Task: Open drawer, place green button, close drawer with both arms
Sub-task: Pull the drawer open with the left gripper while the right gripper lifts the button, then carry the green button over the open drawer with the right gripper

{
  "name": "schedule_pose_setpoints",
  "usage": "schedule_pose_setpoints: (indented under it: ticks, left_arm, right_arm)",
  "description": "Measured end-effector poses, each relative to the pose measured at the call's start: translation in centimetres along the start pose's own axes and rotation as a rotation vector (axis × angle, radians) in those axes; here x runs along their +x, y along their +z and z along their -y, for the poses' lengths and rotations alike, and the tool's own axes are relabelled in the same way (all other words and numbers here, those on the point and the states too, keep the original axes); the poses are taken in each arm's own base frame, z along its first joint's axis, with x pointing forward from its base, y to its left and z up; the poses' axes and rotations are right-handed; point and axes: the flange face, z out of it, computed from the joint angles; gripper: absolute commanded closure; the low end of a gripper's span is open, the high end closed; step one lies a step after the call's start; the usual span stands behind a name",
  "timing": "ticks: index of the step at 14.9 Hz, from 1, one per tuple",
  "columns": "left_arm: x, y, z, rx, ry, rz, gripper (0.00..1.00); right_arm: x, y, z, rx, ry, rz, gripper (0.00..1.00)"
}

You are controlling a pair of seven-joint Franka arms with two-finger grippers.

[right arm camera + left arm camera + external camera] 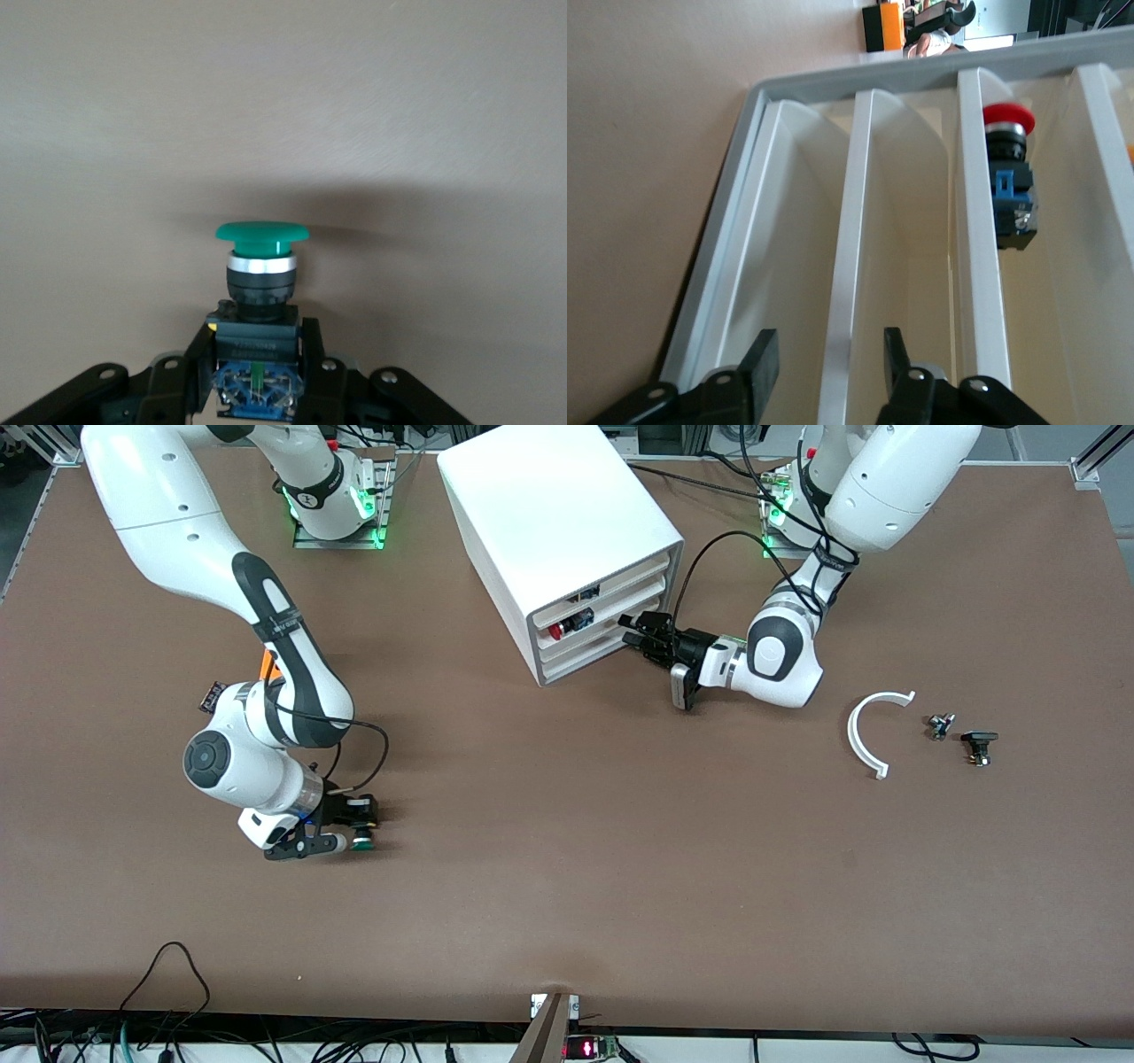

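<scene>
The white cabinet stands between the arms' bases with four stacked trays. My left gripper is at the front of the drawer, third from the top. In the left wrist view this gripper is open, with one finger on each side of the drawer's front lip and not closed on it. My right gripper is low over the table toward the right arm's end. It is shut on the black and blue body of the green button. The button's green cap sticks out past the fingertips of this gripper.
A red-capped button lies in the tray above the drawer, also in the left wrist view. An orange cube shows partly beside the right arm. A white curved piece and two small dark parts lie toward the left arm's end.
</scene>
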Motion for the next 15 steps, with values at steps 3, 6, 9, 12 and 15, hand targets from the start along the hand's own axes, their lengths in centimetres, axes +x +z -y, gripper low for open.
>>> schedule_pose_setpoints:
  ticks: [3,6,9,12,15]
  left_arm:
    - [-0.5,0.8,-0.1,-0.012,-0.01,0.005,1.0]
    - [-0.6,0.7,0.0,-0.016,0.0,0.002,1.0]
    - [-0.7,0.7,0.0,-0.017,0.001,0.001,1.0]
    - [-0.4,-0.4,0.3,-0.017,-0.003,-0.023,1.0]
    - [0.5,-3.4,0.6,-0.009,-0.014,-0.084,1.0]
  right_arm:
    - [0.4,-1.9,4.0,0.012,0.162,0.035,1.0]
    - [0.0,-2.4,8.1,0.007,0.272,0.062,1.0]
    - [0.4,-4.9,10.9,0.003,0.319,0.097,1.0]
    - [1.1,-10.2,12.0,0.022,0.322,0.049,1.0]
    - [0.2,-17.9,12.9,0.029,0.309,0.014,1.0]
